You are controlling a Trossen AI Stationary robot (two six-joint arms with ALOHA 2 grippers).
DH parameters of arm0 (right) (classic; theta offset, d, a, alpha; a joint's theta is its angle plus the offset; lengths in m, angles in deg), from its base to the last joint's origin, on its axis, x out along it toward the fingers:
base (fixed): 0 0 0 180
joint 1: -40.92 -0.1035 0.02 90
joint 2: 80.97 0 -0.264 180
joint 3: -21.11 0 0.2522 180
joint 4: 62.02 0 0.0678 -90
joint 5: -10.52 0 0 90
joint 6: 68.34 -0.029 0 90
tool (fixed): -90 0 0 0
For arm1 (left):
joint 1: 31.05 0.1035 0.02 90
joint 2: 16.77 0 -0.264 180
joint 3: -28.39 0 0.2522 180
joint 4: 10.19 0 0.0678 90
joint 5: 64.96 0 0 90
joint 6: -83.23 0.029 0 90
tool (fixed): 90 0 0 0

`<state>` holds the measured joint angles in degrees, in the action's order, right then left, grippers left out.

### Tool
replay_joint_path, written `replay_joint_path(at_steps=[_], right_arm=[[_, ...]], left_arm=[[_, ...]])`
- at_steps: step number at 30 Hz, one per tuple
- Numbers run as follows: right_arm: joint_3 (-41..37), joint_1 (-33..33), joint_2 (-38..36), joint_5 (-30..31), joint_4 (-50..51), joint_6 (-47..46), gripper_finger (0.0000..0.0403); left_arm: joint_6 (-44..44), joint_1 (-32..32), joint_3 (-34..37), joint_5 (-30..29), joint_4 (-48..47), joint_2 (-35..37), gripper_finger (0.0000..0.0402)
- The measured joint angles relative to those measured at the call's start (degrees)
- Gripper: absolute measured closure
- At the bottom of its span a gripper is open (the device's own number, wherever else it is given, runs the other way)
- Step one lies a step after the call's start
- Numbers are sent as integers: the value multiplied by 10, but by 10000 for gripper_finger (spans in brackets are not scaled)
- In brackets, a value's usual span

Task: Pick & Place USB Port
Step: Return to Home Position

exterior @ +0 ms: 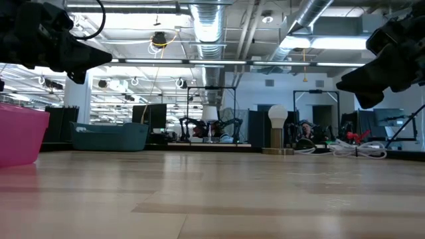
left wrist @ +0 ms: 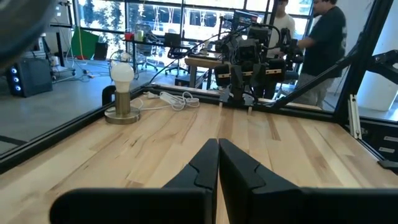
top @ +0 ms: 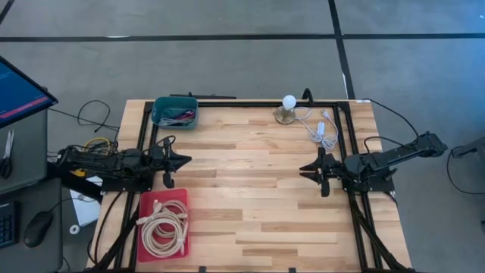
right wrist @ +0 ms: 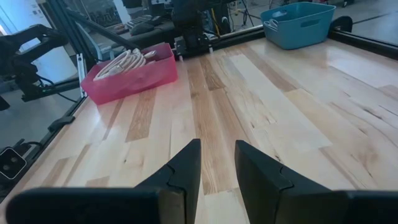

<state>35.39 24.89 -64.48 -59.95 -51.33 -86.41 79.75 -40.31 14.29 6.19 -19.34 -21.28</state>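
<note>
Coiled white cables (top: 161,226) lie in a pink tray (top: 163,196) near the table's front left, also in the right wrist view (right wrist: 134,78). A USB port as a separate thing I cannot make out. My left gripper (top: 186,161) hangs above the table's left side, level and pointing right; its fingers (left wrist: 218,158) are shut with nothing between them. My right gripper (top: 303,169) hangs above the right side and points left. It is open (right wrist: 217,163), with only bare wood showing in the gap. Neither gripper touches anything.
A teal bin (top: 157,114) with cables stands at the back left. A bulb lamp (top: 288,108) and a white cord with a switch (top: 322,129) lie at the back right. A black frame (top: 350,136) edges the table. People (left wrist: 323,43) stand beyond it.
</note>
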Motion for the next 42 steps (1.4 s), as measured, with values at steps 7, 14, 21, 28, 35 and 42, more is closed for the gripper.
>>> replay_joint_path(at_steps=[7,14,21,28,35,42], right_arm=[[0,0,0,0,0,0,311],[0,0,0,0,0,0,311],[0,0,0,0,0,0,311],[0,0,0,0,0,0,311],[0,0,0,0,0,0,311],[0,0,0,0,0,0,311]], left_arm=[[0,0,0,0,2,0,389],[0,0,0,0,4,0,389],[0,0,0,0,4,0,389],[0,0,0,0,6,0,389],[0,0,0,0,6,0,389],[0,0,0,0,9,0,389]])
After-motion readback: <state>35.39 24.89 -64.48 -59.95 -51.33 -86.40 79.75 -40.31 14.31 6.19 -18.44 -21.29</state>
